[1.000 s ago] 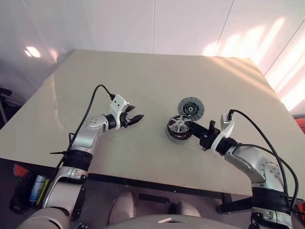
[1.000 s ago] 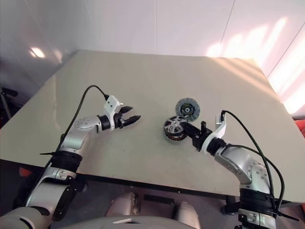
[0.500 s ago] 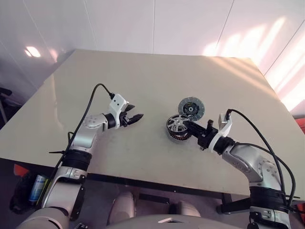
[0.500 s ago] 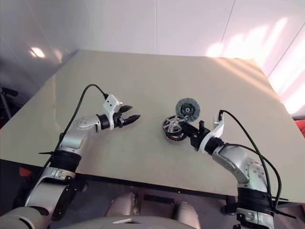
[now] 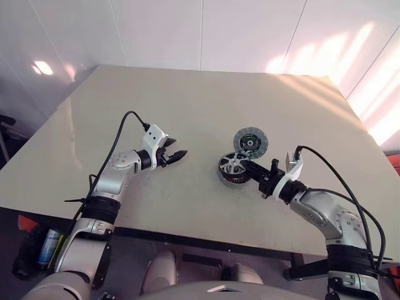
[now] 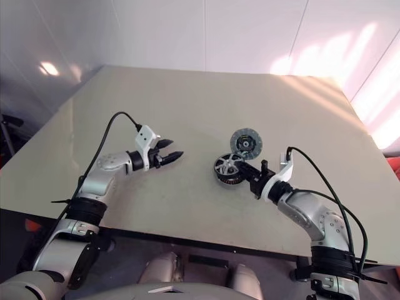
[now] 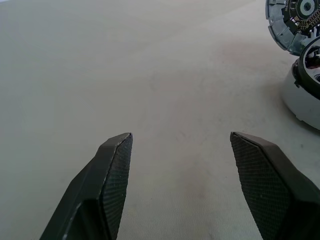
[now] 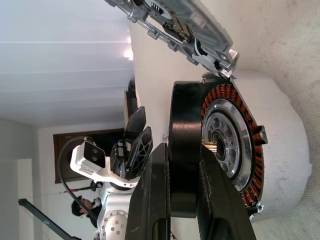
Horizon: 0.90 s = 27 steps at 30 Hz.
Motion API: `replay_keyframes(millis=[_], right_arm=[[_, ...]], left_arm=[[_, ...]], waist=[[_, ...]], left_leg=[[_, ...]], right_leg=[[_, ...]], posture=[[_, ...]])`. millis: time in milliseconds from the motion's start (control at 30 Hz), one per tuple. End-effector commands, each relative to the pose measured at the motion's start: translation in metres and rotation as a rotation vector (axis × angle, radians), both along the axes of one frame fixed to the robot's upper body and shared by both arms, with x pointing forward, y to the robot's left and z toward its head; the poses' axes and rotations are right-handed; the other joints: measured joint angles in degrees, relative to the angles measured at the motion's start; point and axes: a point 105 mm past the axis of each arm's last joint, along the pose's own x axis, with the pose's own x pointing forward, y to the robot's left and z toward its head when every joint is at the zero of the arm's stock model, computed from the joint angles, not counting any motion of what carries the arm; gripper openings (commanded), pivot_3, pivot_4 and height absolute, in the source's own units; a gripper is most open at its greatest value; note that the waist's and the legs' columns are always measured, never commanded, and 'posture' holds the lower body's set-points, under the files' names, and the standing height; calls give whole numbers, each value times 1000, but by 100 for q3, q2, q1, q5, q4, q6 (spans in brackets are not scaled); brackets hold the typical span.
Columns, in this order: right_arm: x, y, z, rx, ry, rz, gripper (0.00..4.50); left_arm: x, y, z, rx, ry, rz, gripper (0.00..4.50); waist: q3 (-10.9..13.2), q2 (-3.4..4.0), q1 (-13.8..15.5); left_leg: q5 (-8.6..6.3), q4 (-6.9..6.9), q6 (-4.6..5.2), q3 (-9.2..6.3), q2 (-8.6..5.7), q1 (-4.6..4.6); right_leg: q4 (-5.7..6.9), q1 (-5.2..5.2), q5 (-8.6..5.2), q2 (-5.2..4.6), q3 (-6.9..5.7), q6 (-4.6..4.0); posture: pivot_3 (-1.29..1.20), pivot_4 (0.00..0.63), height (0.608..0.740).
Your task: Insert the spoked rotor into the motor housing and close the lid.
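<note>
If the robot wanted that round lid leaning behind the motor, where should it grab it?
Probably by its thin rim, coming from above on the far side. The lid stands tilted, inner face toward the robot, with its near edge leaning on the motor, whose dark rim the right hand is pinching. The open left hand is free for it.

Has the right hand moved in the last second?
Yes. The right hand, pinching the spoked rotor, has crept slightly left, further over the motor housing.
</note>
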Motion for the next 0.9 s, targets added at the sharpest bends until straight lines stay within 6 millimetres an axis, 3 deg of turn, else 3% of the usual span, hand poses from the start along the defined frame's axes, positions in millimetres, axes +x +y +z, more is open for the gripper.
replay_keyframes(millis=[33,233,400,900], right_arm=[[4,-2,7,0,-32,-4,343],[4,-3,4,-20,-37,-3,343],[4,-2,8,-40,-71,4,1999],[-1,-5,41,-93,-251,57,1999]], left_arm=[[2,-2,14,-5,-55,-14,3337],[2,0,12,-4,-53,-10,3337],[2,1,12,-5,-52,-11,3337],[3,-5,16,-10,-56,-20,3337]], waist=[[0,0,-1],[0,0,-4],[-4,-6,-5],[-5,-7,12]], left_leg=[[0,0,0,0,0,0],[0,0,0,0,0,0],[0,0,0,0,0,2],[-1,0,2,0,-1,-4]], right_leg=[[0,0,0,0,0,0],[0,0,0,0,0,0],[0,2,0,0,0,0],[-4,0,0,0,0,0]], posture=[[0,0,740],[0,0,740],[0,0,740],[0,0,740]])
